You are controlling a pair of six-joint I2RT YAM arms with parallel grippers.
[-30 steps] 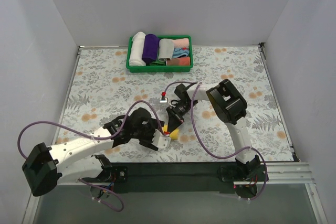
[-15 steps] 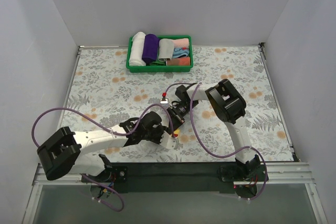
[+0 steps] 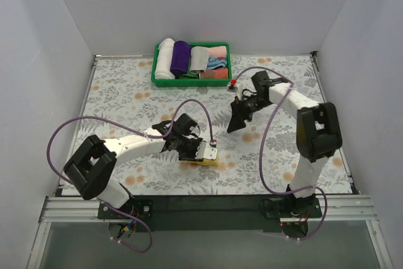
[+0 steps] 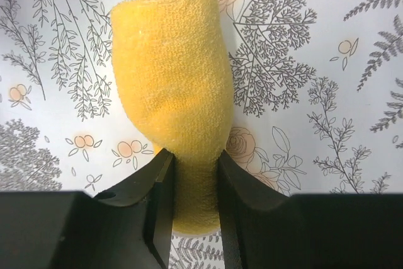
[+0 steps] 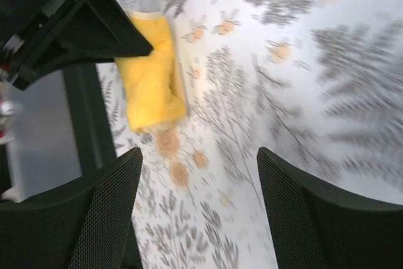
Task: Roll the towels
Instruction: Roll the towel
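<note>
Well in front of the green basket point(image 3: 189, 83) on the flower-printed table point(image 3: 126, 92), the yellow towel point(image 4: 169, 86) lies as a short roll, its near end pinched tight by the left gripper point(image 4: 189, 165). Between the basket and that roll, the right gripper point(image 5: 198, 181) hangs above the table, jaws spread wide and holding nothing. Inside the basket, a grey towel point(image 3: 198, 59) sits rolled between a purple roll point(image 3: 181, 57) and pink cloths point(image 3: 218, 50).

The left arm point(image 3: 135, 145) and right arm point(image 3: 291, 97) have white links and bulky black joints, each with a looping purple cable point(image 3: 51, 146). The left end effector point(image 4: 195, 162) has smooth black fingers point(image 4: 154, 212); the right end effector point(image 5: 198, 155) has mesh-textured black ones.
</note>
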